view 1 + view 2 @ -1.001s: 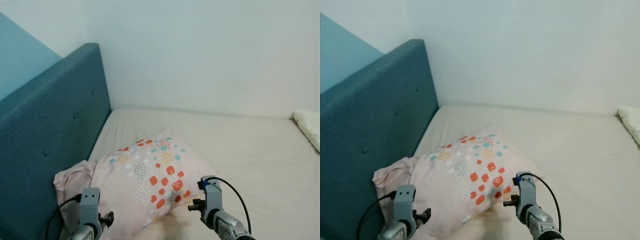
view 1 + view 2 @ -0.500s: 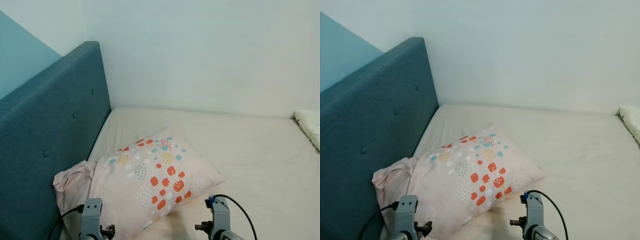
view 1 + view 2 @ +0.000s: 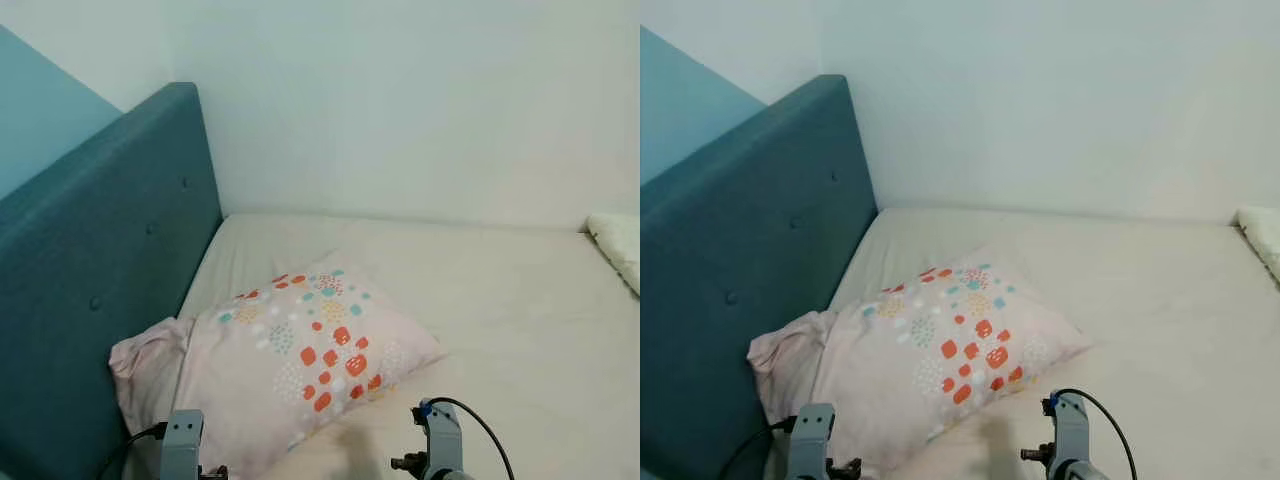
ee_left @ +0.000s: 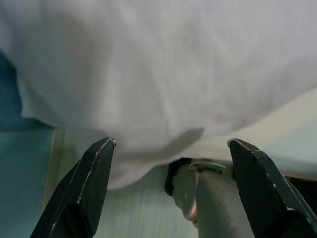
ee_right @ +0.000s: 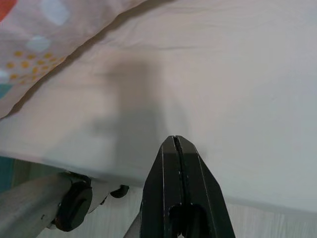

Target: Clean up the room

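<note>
A pale pink pillow (image 3: pixel 300 350) with red, teal and yellow spots lies on the cream bed sheet (image 3: pixel 500 300), its left corner against the teal headboard (image 3: pixel 90 260). Both arms are low at the near edge of the bed. My left wrist (image 3: pixel 182 445) sits below the pillow's front left corner. In the left wrist view my left gripper (image 4: pixel 171 143) is open, with pale fabric hanging in front of it and nothing between its fingers. My right wrist (image 3: pixel 440 445) is just right of the pillow's front edge. My right gripper (image 5: pixel 174 140) is shut and empty over the bare sheet.
A white cushion or folded blanket (image 3: pixel 618 245) lies at the bed's far right edge. White walls enclose the bed's far side. Below the mattress edge there is a grey tube with a black end (image 5: pixel 73 204) and pale wooden floor (image 4: pixel 138 213).
Both arms have dropped toward the bottom of the view and away from the pillow's front edge. The pillow stays lying on the bed.
</note>
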Motion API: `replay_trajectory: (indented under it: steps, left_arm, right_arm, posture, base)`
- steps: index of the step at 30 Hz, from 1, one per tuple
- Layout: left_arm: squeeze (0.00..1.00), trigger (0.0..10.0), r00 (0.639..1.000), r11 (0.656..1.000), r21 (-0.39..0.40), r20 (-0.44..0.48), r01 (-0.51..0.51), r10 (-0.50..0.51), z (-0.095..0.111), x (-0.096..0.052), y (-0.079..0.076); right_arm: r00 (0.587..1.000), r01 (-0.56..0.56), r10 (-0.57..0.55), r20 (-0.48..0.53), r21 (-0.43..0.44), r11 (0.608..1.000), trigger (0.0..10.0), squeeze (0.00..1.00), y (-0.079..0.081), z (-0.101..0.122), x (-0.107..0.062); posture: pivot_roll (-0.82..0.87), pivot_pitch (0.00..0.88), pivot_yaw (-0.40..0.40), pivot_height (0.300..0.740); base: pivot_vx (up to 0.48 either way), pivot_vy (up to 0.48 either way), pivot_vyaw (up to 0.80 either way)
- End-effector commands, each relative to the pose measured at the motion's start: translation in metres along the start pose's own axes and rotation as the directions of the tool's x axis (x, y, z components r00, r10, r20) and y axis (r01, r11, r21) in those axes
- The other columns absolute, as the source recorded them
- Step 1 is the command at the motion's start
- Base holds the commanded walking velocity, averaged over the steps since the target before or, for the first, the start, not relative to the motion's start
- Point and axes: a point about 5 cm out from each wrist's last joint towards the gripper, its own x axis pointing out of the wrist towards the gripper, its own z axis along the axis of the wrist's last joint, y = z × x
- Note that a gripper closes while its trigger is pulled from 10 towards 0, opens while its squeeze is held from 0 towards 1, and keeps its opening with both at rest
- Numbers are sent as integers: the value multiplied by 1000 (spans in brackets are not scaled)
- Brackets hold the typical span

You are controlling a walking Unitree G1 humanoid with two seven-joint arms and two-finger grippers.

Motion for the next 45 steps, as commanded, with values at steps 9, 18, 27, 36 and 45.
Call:
replay_trajectory:
  steps: [9,18,27,36,45]
  left_arm:
    - [0,10000,1000,999,14,-12,29,-29,2,2,-13]
    - [0,10000,999,998,52,-25,39,-38,-2,0,-7]
    - [0,10000,1000,999,41,-26,9,-7,-1,0,2]
    - [0,10000,998,998,49,-52,31,-29,-10,-2,-5]
    - [0,10000,997,998,46,-73,30,-27,-13,-2,-4]
  right_arm:
    - [1000,6,-6,4,-15,1000,10000,0,-4,4,-1]
    - [1000,-11,11,0,-4,1000,10000,0,3,1,1]
    - [999,-31,30,-22,-21,999,10000,0,8,-5,1]
    - [999,-29,29,-25,-12,999,10000,0,7,-7,1]
    - [999,-25,25,-22,-5,1000,10000,0,7,-6,1]
  posture:
    - [-16,0,-10,700]
    - [-9,0,25,700]
    - [5,0,12,700]
    - [0,0,9,700]
    - [10,0,10,700]
  base:
    - [0,0,0]
    - [0,0,0]
    - [0,0,0]
    - [0,0,0]
    - [0,0,0]
